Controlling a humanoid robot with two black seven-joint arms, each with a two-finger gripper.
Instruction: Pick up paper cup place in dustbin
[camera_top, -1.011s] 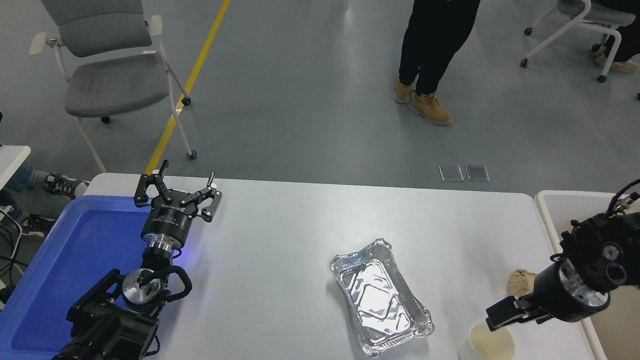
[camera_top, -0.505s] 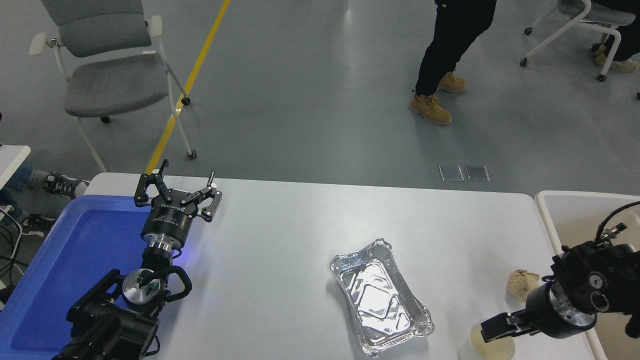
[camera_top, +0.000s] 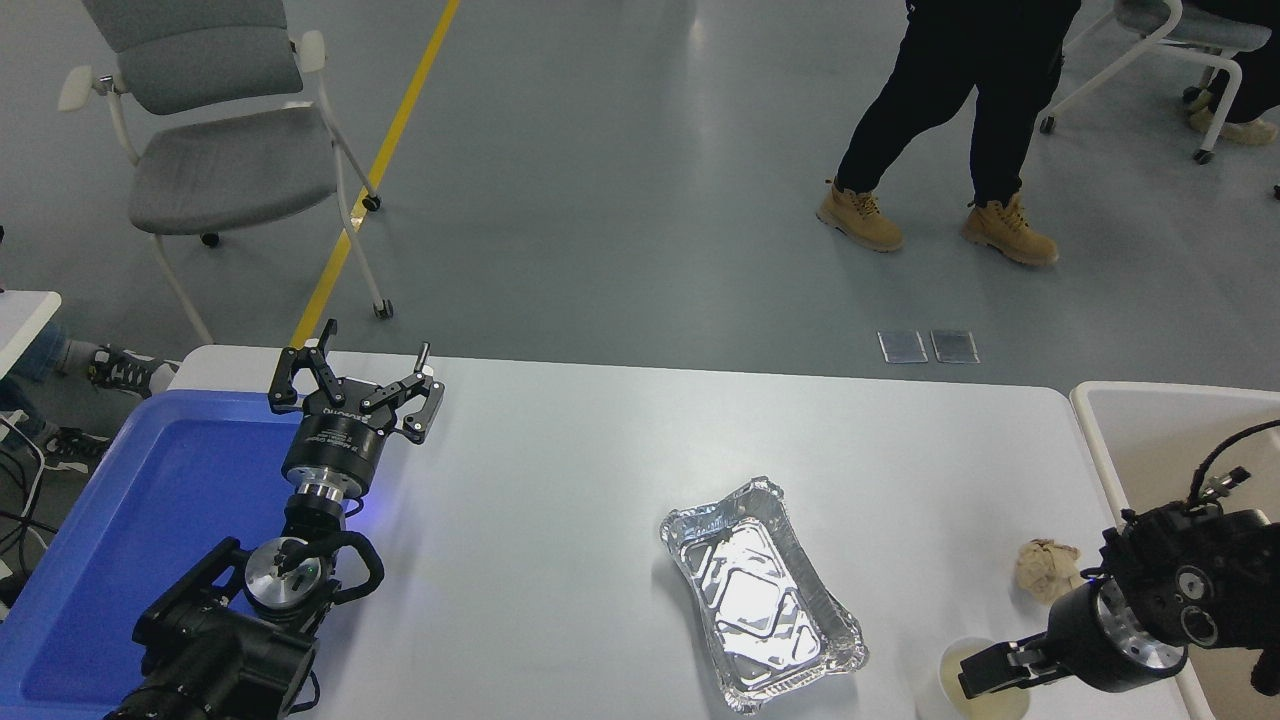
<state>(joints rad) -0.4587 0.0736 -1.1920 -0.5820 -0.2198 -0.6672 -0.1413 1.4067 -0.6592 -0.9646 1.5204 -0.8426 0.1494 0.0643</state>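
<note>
Paper cup (camera_top: 975, 682) holds right fingers (camera_top: 985, 670).

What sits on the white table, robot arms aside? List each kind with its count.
Paper cup: 1
Crumpled paper ball: 1
Foil tray: 1
Blue tray: 1
Total: 4

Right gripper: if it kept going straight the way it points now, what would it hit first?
The right gripper points down, fingers at the paper cup; it would likely meet the cup first, then the table. Depth is unclear.
</note>
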